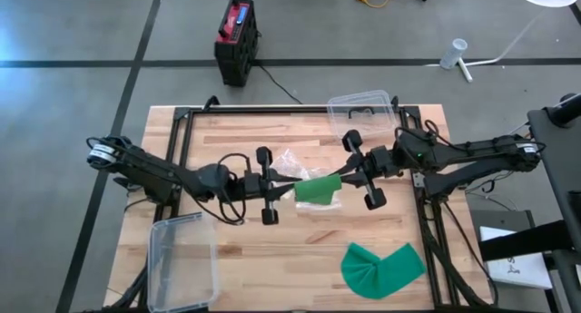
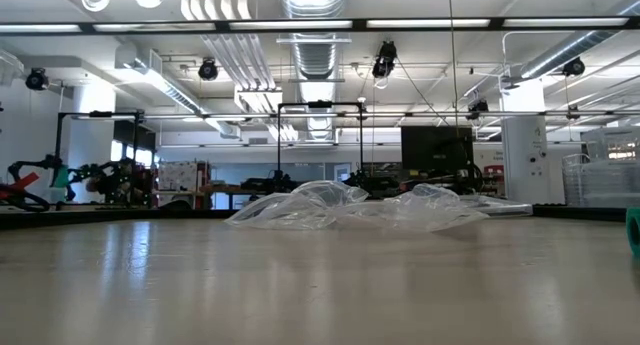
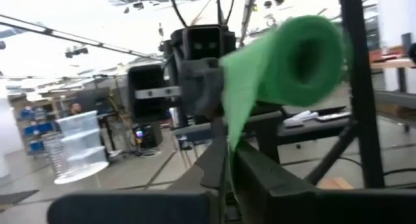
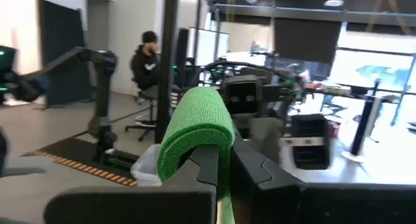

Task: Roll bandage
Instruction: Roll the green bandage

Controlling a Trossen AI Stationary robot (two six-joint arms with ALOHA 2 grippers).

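Wooden slats form the table (image 1: pixel 227 141) under both arms. We hold one green bandage (image 1: pixel 317 190) above its middle, between the left gripper (image 1: pixel 280 190) and the right gripper (image 1: pixel 349 179), each pinched tight on an end. It looks light, soft and stretchy, likely to sag or unwind, so gripping the rolled end and the loose tail suits it. We count two green bandages, the second bandage (image 1: pixel 381 268) lying loose near the table edge, two clear containers (image 1: pixel 182 259), and one crumpled plastic wrap (image 2: pixel 350 207).
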